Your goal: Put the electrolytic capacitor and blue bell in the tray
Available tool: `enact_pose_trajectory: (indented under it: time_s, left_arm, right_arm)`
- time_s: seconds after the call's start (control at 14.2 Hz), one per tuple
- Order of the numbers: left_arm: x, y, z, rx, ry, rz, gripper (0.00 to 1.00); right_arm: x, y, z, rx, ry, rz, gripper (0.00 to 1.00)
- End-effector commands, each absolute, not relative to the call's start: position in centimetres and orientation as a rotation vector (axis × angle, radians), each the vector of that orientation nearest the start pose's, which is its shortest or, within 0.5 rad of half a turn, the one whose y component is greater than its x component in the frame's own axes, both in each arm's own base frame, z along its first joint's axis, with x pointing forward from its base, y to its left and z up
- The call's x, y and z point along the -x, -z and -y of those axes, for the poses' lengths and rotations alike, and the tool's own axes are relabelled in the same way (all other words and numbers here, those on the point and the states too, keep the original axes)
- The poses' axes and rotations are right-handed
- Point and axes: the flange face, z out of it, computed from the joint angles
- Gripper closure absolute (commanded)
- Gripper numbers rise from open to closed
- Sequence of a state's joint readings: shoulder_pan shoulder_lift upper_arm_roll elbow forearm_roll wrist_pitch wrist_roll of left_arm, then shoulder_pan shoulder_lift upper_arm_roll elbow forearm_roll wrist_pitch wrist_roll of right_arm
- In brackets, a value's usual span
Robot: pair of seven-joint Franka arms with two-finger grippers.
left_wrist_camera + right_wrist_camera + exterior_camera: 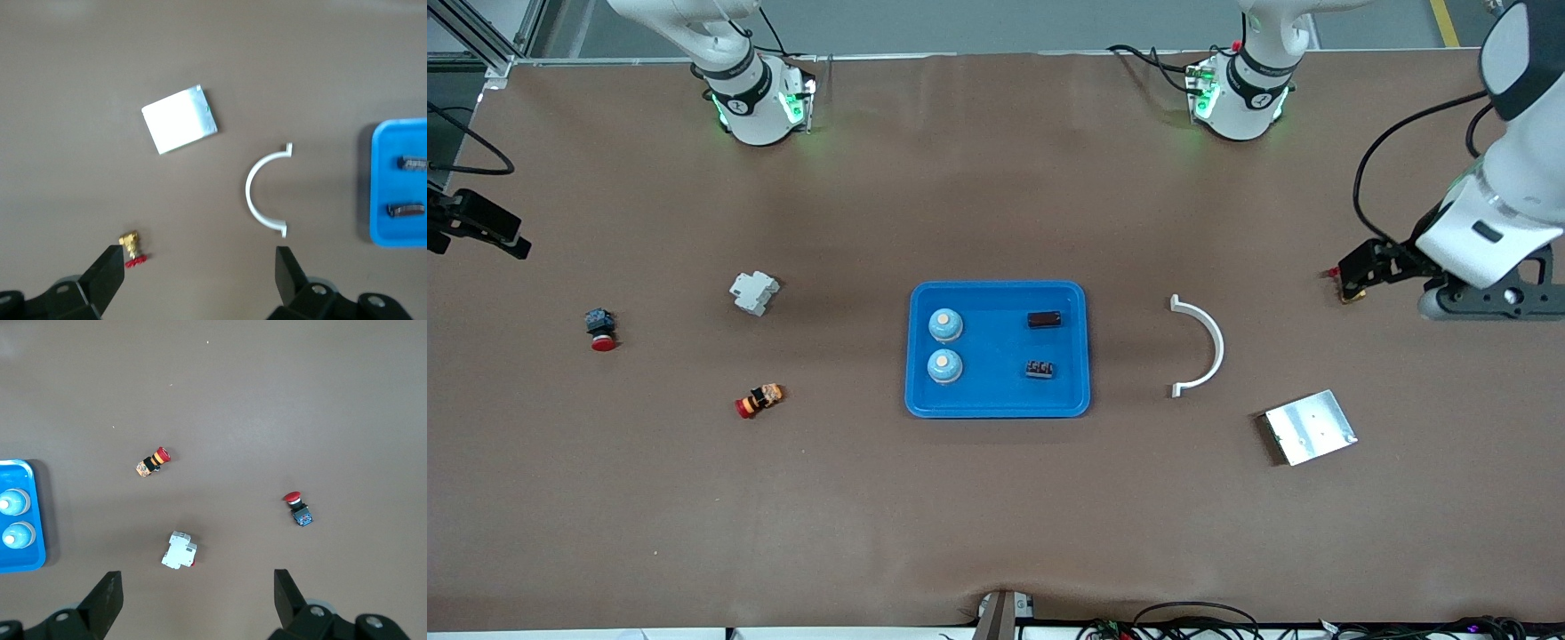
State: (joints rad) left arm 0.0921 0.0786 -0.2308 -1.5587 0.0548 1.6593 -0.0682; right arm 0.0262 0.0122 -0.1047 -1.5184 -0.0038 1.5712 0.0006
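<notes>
Start at the right arm's end of the table. There you see a red push button on a blue block [601, 330], a white breaker-like module [753, 292] farther from the front camera, and a red and orange push button [759, 401] lying on its side nearer to it. None of them belongs to the task, so they probably stay where they are. The right gripper [193, 600] hangs high over this group, its fingers spread wide and nothing between them; in the front view only a dark part shows at the edge.

In the middle lies the tray [998, 408]. Two blue bells [945, 325] stand upright in it, one beside the other, toward the right arm's end. Toward the left arm's end lie a dark cylinder, probably the electrolytic capacitor [1044, 318], and a small dark ribbed part [1040, 369]. Judging from this, the task's things are already in the tray and the work looks done.

Next come a white half-ring bracket [1202, 346], a square silver plate [1311, 427] nearer to the front camera, and a small brass valve with a red handle [133, 247]. The left gripper [197, 280] hangs over the table near this valve, jaws fully apart, holding nothing. The right arm seems to wait; the left arm is moving.

You can read no brand, label or writing on any item.
</notes>
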Motion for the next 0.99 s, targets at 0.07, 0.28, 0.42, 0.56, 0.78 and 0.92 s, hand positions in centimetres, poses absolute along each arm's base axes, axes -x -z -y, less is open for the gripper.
enact_pose_trajectory:
  time_s: [0.07,0.28,0.42,0.56,0.78,0.92]
  left_arm:
    - [-55.2,-60.8,6.2,3.138,-0.027,-0.185,0.00]
    - [-54.5,-61.4,6.9,3.173,-0.033,-0.189,0.00]
    - [-54.5,-61.6,7.2,3.184,-0.030,-0.170,0.00]
    - [-54.5,-61.9,7.4,3.186,-0.013,-0.175,0.00]
    - [-54.9,-62.5,7.4,3.186,0.057,-0.169,0.00]
    - [-55.2,-62.6,7.3,3.178,0.090,-0.166,0.00]
  right_arm:
    - [-55.8,-64.5,4.0,3.151,0.060,-0.146,0.00]
    - [-55.8,-64.5,4.2,3.149,0.063,-0.150,0.00]
    - [-55.8,-64.5,4.2,3.149,0.063,-0.153,0.00]
    - [-55.8,-64.3,4.2,3.148,0.058,-0.155,0.00]
    - [-55.8,-64.3,4.2,3.148,0.058,-0.155,0.00]
    - [-55.8,-64.3,4.4,3.147,0.053,-0.160,0.00]
